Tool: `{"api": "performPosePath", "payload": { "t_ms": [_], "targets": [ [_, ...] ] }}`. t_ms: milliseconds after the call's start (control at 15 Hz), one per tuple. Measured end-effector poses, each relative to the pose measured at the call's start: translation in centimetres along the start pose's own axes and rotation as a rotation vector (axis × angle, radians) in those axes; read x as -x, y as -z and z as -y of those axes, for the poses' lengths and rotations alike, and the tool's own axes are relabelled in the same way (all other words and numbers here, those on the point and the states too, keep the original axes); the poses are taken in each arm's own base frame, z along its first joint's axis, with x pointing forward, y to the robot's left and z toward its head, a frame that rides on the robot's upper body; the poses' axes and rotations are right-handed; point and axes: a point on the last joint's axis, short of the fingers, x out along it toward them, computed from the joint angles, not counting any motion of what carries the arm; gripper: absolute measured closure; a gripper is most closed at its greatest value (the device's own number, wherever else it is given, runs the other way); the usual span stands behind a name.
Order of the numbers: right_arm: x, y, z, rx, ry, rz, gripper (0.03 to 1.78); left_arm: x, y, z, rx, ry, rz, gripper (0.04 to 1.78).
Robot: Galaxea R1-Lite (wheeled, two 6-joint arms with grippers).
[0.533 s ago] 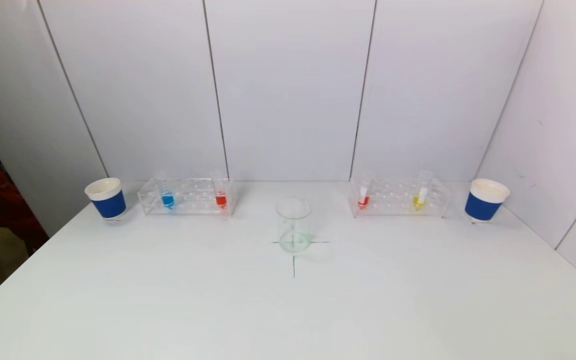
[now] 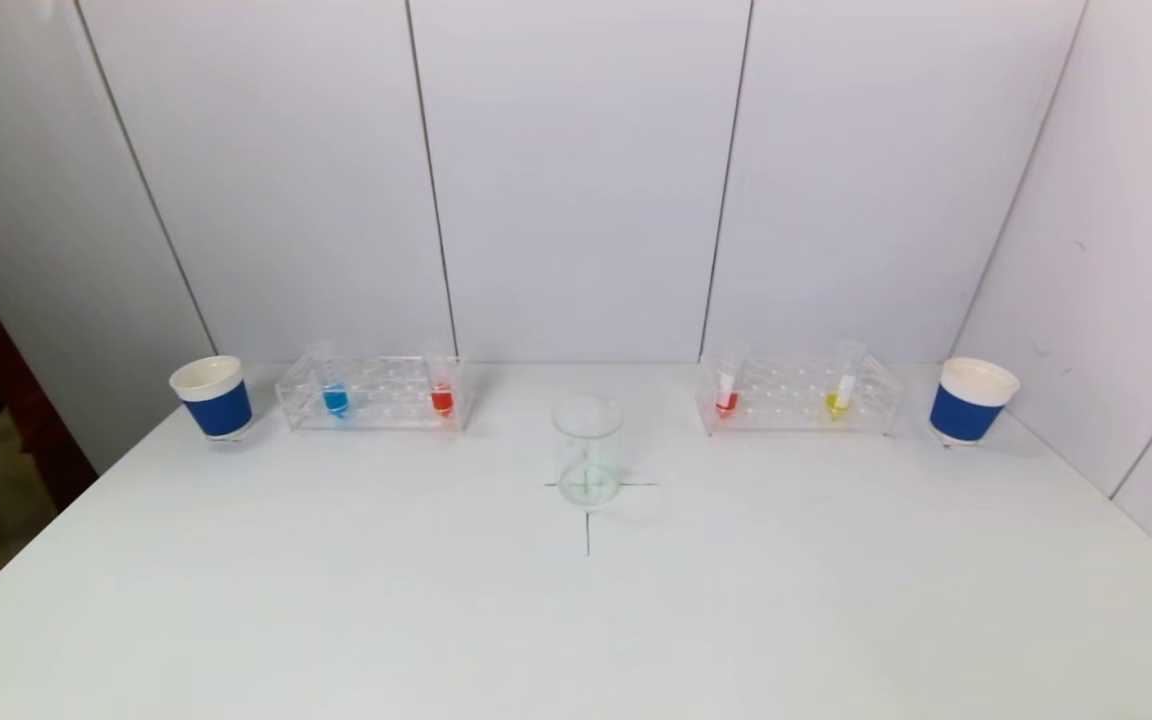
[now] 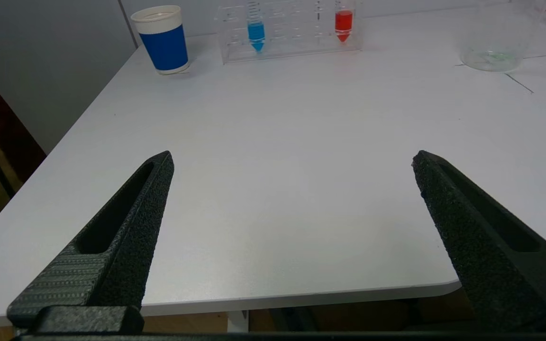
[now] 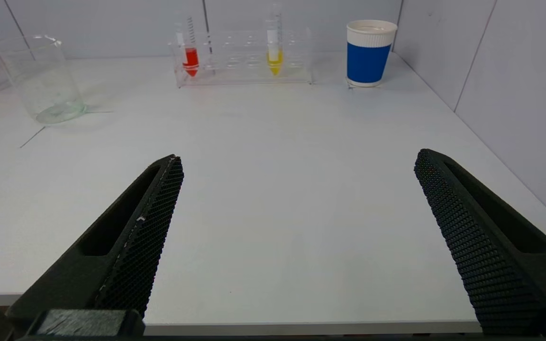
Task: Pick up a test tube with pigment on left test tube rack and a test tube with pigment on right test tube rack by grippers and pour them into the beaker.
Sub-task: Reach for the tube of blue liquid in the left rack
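White tabletop (image 2: 576, 620) ahead, both tubes unpicked: left claw (image 3: 292, 161) and right claw (image 4: 299, 163), jaws wide, should straddle one upright pigment tube each in left rack (image 2: 373, 392) and right rack (image 2: 798, 392).

Lab bench setup: clear test tube racks (image 2: 373, 392) holding pigment tubes, glass beaker (image 2: 587, 450) sitting mid-desk, white partition panels (image 2: 576, 180) enclosing.

Wide-open right claw (image 4: 296, 161) above table (image 4: 273, 227)
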Motion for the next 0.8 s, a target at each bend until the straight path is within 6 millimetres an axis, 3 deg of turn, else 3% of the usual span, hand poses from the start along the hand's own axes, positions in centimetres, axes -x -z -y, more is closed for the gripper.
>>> {"api": "performPosePath", "payload": {
  "t_ms": [800],
  "targets": [
    [0.0, 0.0, 0.0, 0.0, 0.0, 0.0, 0.04, 0.11, -0.41, -0.02, -0.015, 0.0, 0.016, 0.06]
  ]
}}
